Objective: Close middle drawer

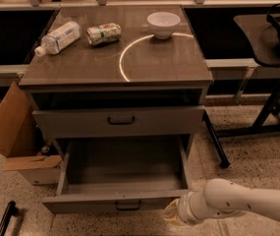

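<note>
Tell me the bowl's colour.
White bowl, camera view; gripper by the front right corner of the middle drawer.

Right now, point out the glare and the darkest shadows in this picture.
Camera view: a bright curved arc of glare crosses the cabinet top in front of the bowl. Camera view: the slot under that top is almost black, and the open middle drawer is dim inside. Camera view: the gripper, by the drawer's front right corner, is in low light.
</note>
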Robot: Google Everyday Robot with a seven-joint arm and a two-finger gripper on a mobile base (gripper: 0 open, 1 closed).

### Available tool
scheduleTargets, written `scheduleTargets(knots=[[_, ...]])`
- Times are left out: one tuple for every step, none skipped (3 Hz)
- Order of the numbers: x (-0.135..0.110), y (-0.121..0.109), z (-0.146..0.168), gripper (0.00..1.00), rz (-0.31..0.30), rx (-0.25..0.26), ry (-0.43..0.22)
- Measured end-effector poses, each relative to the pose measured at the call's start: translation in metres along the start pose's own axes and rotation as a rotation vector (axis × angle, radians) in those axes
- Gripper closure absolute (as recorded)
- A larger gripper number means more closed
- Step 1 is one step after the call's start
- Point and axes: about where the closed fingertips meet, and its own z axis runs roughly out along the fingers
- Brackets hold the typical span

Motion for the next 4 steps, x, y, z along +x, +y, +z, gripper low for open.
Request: scheduleTargets(knots=[[-0.001,-0.019,0.005,1.0,0.032,0.064,0.003],[-0.007,-0.048,0.014,1.0,0.056,0.122,-0.011],[-0.007,-0.048,0.014,1.0,0.056,0.122,-0.011],[-0.001,-0.066,0.015,1.0,0.04,0.149,-0.021]])
